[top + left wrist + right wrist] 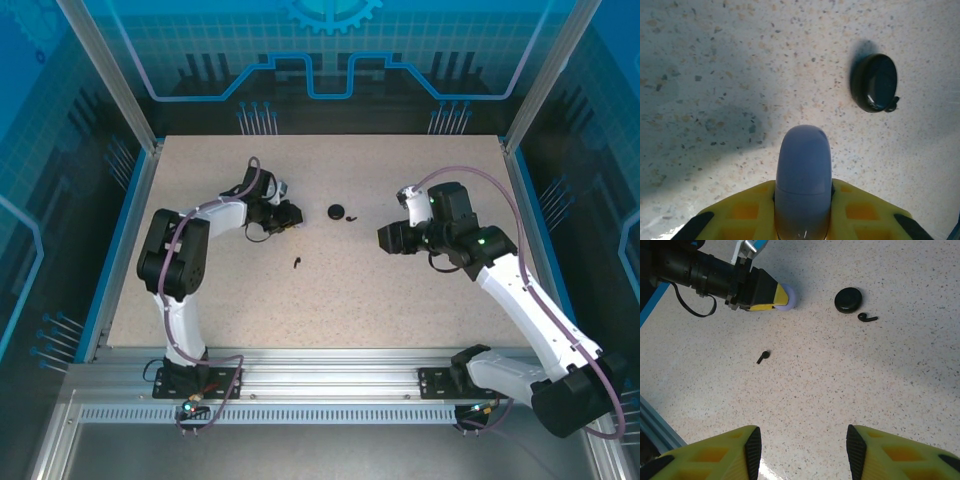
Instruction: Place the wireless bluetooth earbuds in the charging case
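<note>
Bolted to the metal rail [330, 385] at the near edge are the left arm's base [195, 378] and the right arm's base [470, 375], and past them the speckled desk [420, 310] begins.

Moving out, I come first to a lone black earbud [298, 263] lying on its side on bare desk, well apart from everything else. From the right wrist camera it sits ahead and to the left of my right tool [804, 450]. That tool's yellow fingers [735, 455] stand moderately apart with only desk showing between them, gripping nothing.

Farther out, my left tool [285, 215] is squeezed narrow onto a pale lavender charging case [803, 175]. In the left wrist view the case's rounded end pokes out past the yellow pads [860, 212], and a seam runs across it. I cannot tell whether it touches the desk.

Just beyond, between the two tools, a round black charging case [337, 211] rests flat on the desk, glossy and apparently closed. A second black earbud [867, 317] lies just beside it, on the right arm's side. From the left wrist it seems to touch the case's rim, while from the right wrist a sliver of desk shows between them, so I cannot say which. Both earbuds lie out on the desk, outside the cases.
</note>
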Action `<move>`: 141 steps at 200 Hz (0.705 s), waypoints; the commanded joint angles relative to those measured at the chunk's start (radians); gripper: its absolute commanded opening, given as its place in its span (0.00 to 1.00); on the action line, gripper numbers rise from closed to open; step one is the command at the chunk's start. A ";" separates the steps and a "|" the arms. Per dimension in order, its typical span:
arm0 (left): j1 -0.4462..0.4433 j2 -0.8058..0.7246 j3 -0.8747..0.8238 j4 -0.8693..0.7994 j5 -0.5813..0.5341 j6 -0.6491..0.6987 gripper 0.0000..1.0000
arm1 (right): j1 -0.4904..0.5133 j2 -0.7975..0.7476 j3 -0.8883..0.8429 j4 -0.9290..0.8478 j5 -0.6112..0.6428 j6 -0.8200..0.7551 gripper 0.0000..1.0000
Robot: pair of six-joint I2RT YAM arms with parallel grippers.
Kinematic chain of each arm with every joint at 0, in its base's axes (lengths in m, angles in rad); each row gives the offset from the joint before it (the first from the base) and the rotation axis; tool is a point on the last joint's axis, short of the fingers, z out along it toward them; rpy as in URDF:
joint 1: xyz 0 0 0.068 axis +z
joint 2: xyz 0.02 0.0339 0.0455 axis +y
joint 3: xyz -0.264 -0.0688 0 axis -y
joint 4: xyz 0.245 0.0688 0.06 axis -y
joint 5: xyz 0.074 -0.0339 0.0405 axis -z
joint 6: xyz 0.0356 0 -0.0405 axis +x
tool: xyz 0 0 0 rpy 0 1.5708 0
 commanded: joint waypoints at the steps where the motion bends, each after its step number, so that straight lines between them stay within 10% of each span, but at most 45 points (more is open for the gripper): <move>1: 0.014 0.031 0.032 -0.061 -0.014 0.026 0.13 | 0.011 -0.019 -0.013 -0.009 -0.001 0.013 0.51; 58: 0.030 0.074 0.030 -0.075 -0.055 0.016 0.20 | 0.011 -0.016 -0.018 -0.017 0.002 0.010 0.51; 141: 0.032 -0.022 0.004 -0.097 -0.145 0.067 0.71 | 0.009 0.049 -0.018 -0.018 -0.009 -0.018 0.53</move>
